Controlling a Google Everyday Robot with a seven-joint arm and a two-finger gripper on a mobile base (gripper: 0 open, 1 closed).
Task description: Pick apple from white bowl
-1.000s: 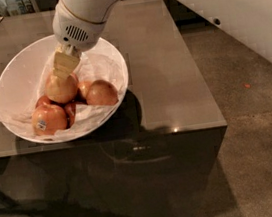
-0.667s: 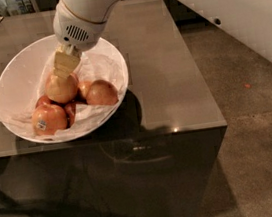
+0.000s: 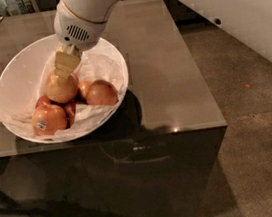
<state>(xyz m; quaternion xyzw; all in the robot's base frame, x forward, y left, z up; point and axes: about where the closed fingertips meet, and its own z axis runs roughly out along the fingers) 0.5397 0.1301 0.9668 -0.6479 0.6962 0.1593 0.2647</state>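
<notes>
Nothing has shifted in the last second. In the wide, glossy white bowl (image 3: pixel 8 83) at the bench's left, the large, shiny, pinkish-red-and-yellow apple (image 3: pixel 61 88) tops the heap, and my end effector (image 3: pixel 67 64) still rests on its crown. I cannot tell whether it is open or closed, so I judge the lift not begun. The smooth grey bench (image 3: pixel 171 75) ends at speckled brown floor (image 3: pixel 263 153).
</notes>
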